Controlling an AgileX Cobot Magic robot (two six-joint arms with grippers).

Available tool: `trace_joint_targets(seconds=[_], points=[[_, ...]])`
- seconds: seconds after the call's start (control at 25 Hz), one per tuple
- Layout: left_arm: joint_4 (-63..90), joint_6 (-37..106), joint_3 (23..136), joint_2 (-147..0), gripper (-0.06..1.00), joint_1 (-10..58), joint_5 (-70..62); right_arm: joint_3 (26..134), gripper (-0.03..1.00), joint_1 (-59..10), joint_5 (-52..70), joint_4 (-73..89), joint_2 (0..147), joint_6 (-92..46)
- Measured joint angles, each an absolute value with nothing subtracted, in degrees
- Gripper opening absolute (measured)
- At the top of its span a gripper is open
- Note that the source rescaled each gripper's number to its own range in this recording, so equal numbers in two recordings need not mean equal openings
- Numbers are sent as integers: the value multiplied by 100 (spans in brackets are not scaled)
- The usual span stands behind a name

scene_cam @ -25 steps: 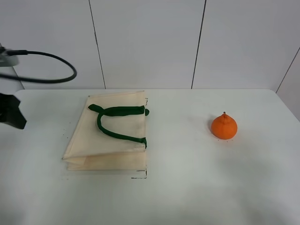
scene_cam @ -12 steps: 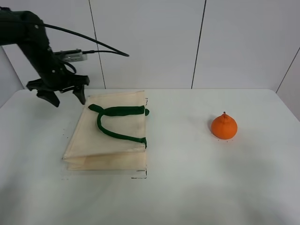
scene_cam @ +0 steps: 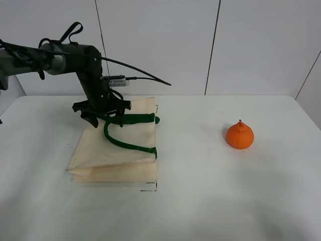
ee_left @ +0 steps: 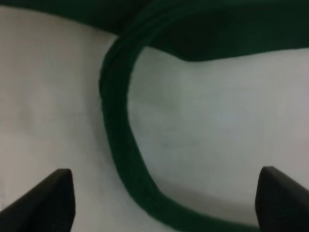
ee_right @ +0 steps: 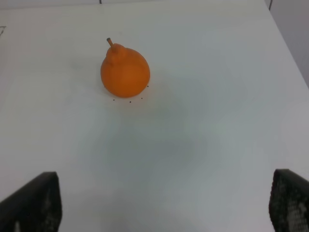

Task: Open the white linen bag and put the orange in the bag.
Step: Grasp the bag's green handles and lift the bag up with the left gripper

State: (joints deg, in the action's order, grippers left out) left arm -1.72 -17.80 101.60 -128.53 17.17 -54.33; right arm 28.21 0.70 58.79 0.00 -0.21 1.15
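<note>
Room wide between bag (scene_cam: pixel 118 155) and orange (scene_cam: pixel 239 135) | left claw (scene_cam: pixel 104 117) apart, newly over handle (scene_cam: pixel 140 118) at bag edge | right claw (ee_right: pixel 159 208) apart

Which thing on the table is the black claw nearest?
The cream cloth bag with green handles: the open left gripper hangs over it, far from the round orange.

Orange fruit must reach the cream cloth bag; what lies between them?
Only bare white table separates the round orange fruit from the cream cloth bag, per exterior high view.
</note>
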Motion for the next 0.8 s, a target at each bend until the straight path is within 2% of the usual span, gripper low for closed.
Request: trace_joint_targets(seconds=[0.48,0.56,0.64,0.68,0.76,0.8], points=[[-194,-1807,10160,-13408,100,1702,-5090,2821,95,70,5879,0,-21,115],[-194,-1818,10160,-13422,95,1702,-5109,2821,95,70,5879,0,-21,115],[-194,-1818,10160,-13422,83,1702,-5138,2821,95,70,5879,0,-21,115],[-194,-1818,10160,-13422,72,1702,-5162,2821,95,70,5879,0,-21,115],[-212,-1818,10160,-13422,41,1702,-5187,2821,95,70,5879,0,-21,115],[-272,-1818,10160,-13422,22,1702,-5208,2821,95,70,5879,0,-21,115]])
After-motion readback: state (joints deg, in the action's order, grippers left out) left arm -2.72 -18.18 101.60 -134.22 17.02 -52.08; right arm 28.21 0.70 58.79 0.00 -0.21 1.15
